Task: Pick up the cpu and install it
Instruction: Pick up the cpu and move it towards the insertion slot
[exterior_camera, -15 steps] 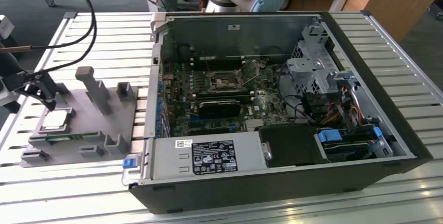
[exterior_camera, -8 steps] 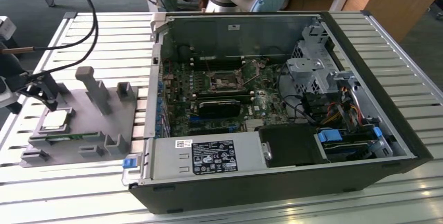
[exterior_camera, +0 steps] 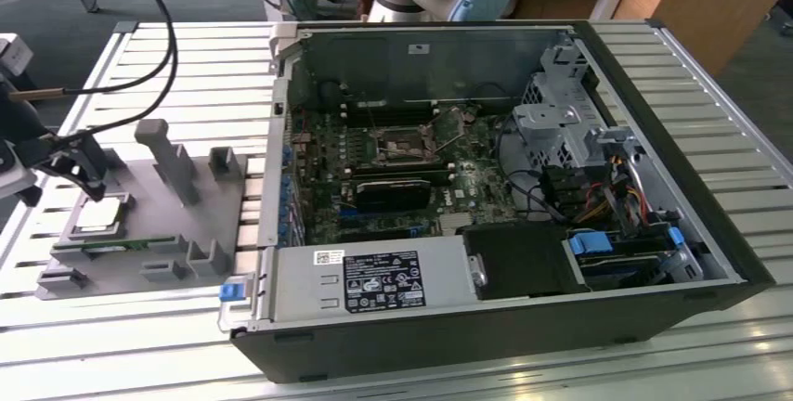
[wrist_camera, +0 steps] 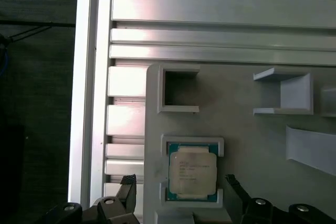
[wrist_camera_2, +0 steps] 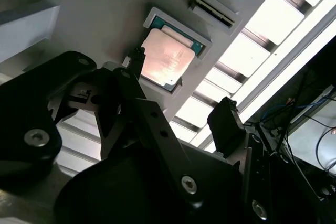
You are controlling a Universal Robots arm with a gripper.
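Note:
The cpu (exterior_camera: 99, 213) is a flat square chip with a silver top. It lies in a shallow pocket of the grey fixture plate (exterior_camera: 186, 225) at the exterior view's left. My gripper (exterior_camera: 74, 178) hovers just above it, open. In the first wrist view the cpu (wrist_camera: 192, 170) sits between the two black fingers (wrist_camera: 128, 190), which stand apart on either side of its pocket without touching it. The second wrist view shows the cpu (wrist_camera_2: 168, 59) beyond the open gripper (wrist_camera_2: 181, 90). The motherboard socket (exterior_camera: 403, 148) lies inside the open computer case (exterior_camera: 496, 187), its cover flap raised.
A green memory stick (exterior_camera: 111, 246) lies in a slot of the fixture plate, next to the cpu. Grey upright posts (exterior_camera: 167, 155) rise from the plate. A black heatsink block (exterior_camera: 394, 192) sits on the motherboard. Cables (exterior_camera: 149, 30) hang above the slatted aluminium table (exterior_camera: 186, 67).

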